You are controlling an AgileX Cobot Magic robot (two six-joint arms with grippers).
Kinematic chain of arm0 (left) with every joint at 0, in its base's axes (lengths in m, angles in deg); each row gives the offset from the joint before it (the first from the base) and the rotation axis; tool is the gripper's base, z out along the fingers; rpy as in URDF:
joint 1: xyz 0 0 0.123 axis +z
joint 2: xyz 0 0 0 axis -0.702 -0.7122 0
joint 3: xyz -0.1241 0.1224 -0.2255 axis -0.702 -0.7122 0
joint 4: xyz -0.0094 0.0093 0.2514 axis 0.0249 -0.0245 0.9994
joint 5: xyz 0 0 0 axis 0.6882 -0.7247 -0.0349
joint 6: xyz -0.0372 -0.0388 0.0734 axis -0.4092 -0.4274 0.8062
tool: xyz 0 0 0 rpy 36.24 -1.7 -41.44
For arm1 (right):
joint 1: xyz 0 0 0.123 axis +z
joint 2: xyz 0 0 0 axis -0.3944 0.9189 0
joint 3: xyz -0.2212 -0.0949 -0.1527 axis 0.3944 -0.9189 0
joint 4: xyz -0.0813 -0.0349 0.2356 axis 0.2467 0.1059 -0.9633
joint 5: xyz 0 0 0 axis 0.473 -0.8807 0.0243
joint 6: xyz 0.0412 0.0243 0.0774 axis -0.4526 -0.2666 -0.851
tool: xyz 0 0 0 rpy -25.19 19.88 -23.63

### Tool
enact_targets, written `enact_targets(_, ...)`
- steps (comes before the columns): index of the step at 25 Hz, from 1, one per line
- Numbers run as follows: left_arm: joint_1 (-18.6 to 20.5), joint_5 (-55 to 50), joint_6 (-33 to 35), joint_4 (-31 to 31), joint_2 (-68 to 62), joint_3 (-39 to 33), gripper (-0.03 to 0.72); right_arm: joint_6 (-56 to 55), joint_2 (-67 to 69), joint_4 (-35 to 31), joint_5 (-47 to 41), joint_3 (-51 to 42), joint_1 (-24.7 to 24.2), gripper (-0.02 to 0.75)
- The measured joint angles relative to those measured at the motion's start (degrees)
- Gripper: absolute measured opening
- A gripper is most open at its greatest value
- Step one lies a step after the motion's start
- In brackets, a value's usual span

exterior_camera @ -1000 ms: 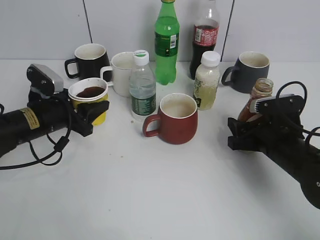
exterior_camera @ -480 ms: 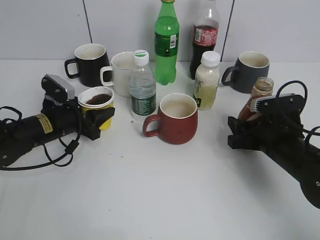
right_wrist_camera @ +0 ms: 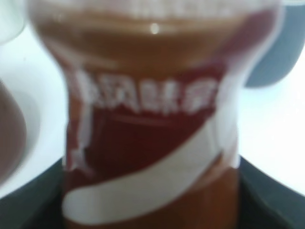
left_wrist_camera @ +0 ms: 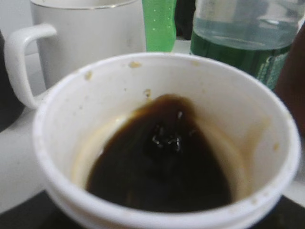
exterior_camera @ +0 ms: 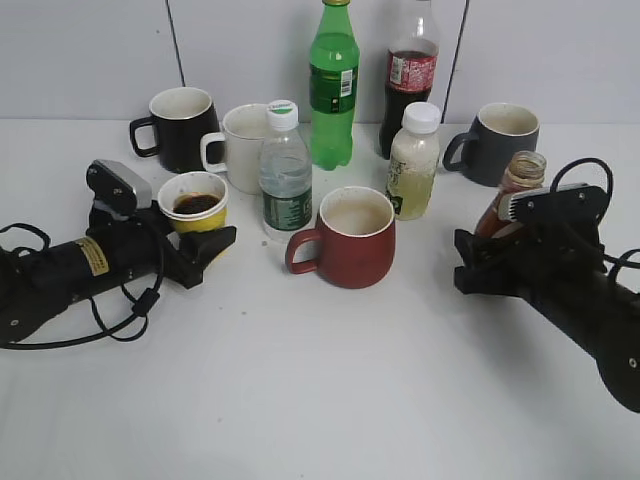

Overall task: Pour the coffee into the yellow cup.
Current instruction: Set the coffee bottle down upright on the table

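Observation:
The yellow cup (exterior_camera: 195,206) is upright at the left, low at the table, with dark coffee (exterior_camera: 194,203) inside. My left gripper (exterior_camera: 207,238) is opening around its lower body. In the left wrist view the cup's white rim (left_wrist_camera: 162,61) fills the frame around the coffee (left_wrist_camera: 162,167). The brown coffee bottle (exterior_camera: 514,193) stands upright at the right with its wide neck open. My right gripper (exterior_camera: 492,256) is shut on its lower half. The right wrist view shows its red and white label (right_wrist_camera: 152,143) up close and blurred.
A dark red mug (exterior_camera: 346,238) stands in the middle. Behind it are a water bottle (exterior_camera: 285,178), a white mug (exterior_camera: 243,146), a black mug (exterior_camera: 181,125), a green bottle (exterior_camera: 333,88), a cola bottle (exterior_camera: 410,72), a pale drink bottle (exterior_camera: 413,162) and a grey mug (exterior_camera: 500,142).
My left arm has lowered the yellow cup towards the table and shifted it slightly right. The right arm and the bottle have hardly moved.

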State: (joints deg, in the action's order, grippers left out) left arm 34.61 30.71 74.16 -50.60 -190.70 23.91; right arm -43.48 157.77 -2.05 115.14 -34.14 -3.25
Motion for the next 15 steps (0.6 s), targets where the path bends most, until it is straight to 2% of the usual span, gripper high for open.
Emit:
enact_targets(10, 0.0, 0.5, 0.0, -0.7, 0.7, -1.6, 0.553, 2.6, 1.5, 0.0, 0.2, 6.4, 0.0, 0.502)
enact_targets(15, 0.0, 0.5, 0.0, -3.9, 1.6, -3.9, 0.557, 2.9, 4.2, 0.0, -1.2, 8.8, 0.0, 0.502)
